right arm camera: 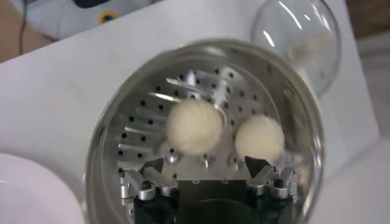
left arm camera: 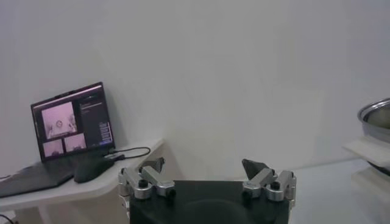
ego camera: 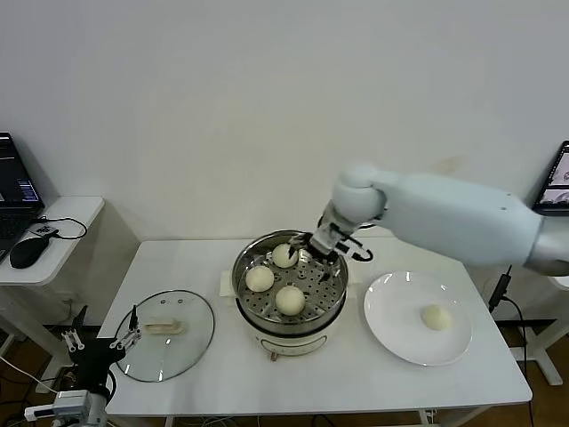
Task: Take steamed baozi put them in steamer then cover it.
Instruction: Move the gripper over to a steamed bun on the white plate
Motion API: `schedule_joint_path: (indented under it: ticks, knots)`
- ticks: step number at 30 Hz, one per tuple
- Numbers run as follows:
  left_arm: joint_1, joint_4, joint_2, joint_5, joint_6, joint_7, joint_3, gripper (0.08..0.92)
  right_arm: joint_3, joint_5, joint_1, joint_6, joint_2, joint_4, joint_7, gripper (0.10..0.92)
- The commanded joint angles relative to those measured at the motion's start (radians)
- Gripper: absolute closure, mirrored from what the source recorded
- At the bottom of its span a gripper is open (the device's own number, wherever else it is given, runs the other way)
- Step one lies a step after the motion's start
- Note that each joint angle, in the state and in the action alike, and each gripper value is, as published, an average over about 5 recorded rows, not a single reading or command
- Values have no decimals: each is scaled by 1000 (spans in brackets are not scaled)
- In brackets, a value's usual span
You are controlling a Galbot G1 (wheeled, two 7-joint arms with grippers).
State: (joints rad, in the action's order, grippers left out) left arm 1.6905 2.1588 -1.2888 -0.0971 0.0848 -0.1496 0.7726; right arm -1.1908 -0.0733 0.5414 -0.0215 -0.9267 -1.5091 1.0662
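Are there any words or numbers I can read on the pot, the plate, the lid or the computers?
None can be read.
Steamer, plate, cover: no writing shows.
Laptop screen: small lines of text beside pictures, too blurred to read.
Second screen at the right edge: too small to read.

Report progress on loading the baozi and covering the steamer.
Done: three baozi sit on the perforated tray inside the steamer. In hand: nothing; the right gripper is open over the steamer's far rim. Left: one baozi on the white plate, then the cover, lying on the table. The left gripper waits open, high at the table's left edge.
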Motion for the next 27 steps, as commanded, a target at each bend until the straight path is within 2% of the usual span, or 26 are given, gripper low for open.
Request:
schedule_joint_path:
  ticks: [1, 7, 14, 20, 27]
  knots:
    - [-4, -3, 22, -4, 3, 2, -7, 177, 63, -120, 1, 328, 379, -113, -22, 203]
    - [-8, -14, 32, 0, 1, 3, -35, 177, 139, -7, -149, 324, 547, -148, -32, 203]
    - [-11, -17, 36, 11, 1, 4, -56, 177, 409, 114, -484, 303, 673, -153, -14, 202]
    - [-5, -13, 35, 15, 1, 4, -57, 177, 638, 206, -756, 266, 640, -58, -1, 203]
    - [1, -11, 30, 22, 3, 4, -49, 177, 721, 279, -846, 225, 535, 77, 7, 203]
